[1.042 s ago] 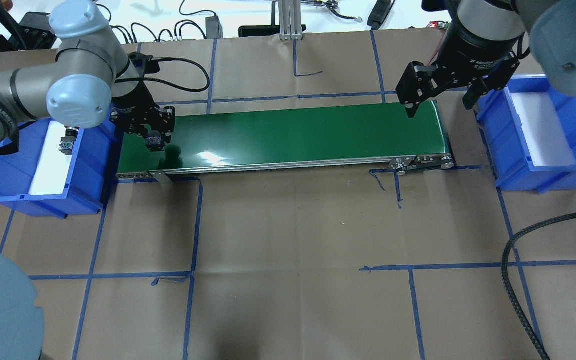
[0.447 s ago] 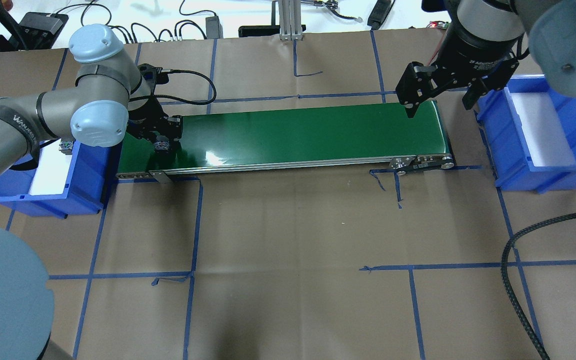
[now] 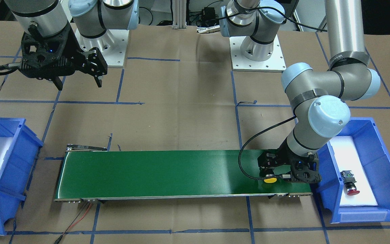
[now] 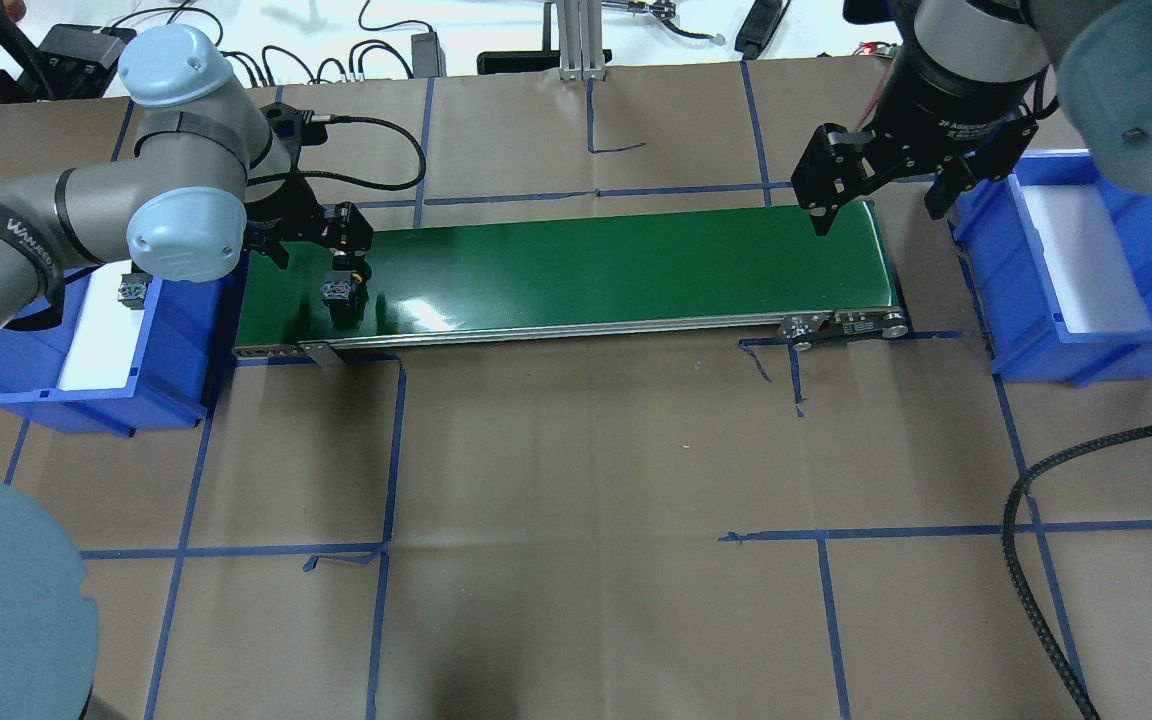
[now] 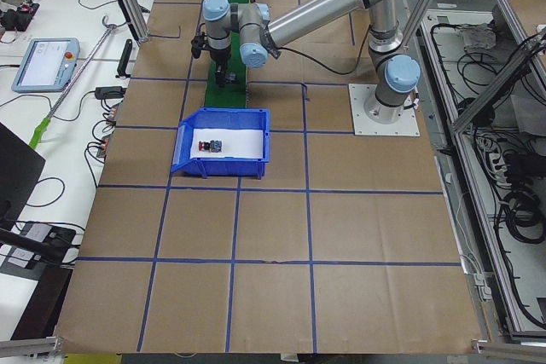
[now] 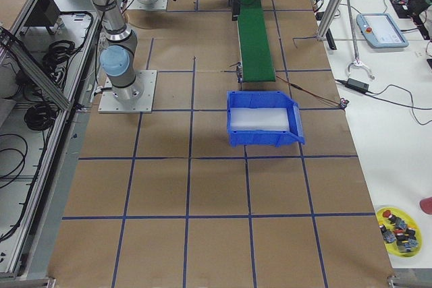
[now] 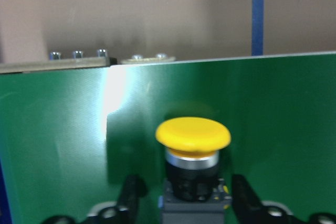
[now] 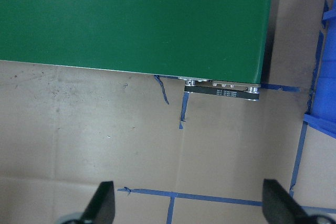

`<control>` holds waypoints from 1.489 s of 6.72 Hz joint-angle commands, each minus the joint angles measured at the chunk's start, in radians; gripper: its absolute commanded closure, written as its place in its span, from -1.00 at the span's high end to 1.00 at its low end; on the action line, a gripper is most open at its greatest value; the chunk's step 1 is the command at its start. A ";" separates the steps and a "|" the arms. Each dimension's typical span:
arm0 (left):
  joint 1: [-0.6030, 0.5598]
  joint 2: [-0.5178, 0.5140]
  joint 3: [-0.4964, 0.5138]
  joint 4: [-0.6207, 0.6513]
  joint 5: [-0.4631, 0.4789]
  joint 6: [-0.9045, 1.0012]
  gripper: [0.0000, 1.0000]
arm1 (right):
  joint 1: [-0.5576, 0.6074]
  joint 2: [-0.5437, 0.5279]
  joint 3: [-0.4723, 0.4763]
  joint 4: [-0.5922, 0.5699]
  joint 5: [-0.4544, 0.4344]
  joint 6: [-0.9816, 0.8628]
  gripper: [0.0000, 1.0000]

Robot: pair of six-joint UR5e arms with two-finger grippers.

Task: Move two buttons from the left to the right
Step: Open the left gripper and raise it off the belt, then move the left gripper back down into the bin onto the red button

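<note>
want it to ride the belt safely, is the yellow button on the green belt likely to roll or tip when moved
The yellow button seems to lie on its side on the belt, so it can hardly tip. Its round cap might let it pivot, though the blocky body should resist rolling. It looks rigid.

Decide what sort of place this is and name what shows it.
Probably a robotics lab: a left arm and right arm mounted on a tape-gridded table, a conveyor between a left bin and right bin, and a pendant alongside.
</note>
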 commanded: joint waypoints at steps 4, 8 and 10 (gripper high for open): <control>0.019 0.133 0.133 -0.261 0.000 0.008 1.00 | 0.000 0.000 0.000 0.000 0.000 0.000 1.00; 0.209 0.098 0.178 -0.263 0.004 0.156 1.00 | 0.000 0.000 0.000 0.000 0.000 0.000 1.00; 0.340 0.079 0.178 -0.255 0.004 0.314 1.00 | 0.000 0.000 -0.002 0.000 0.000 0.002 1.00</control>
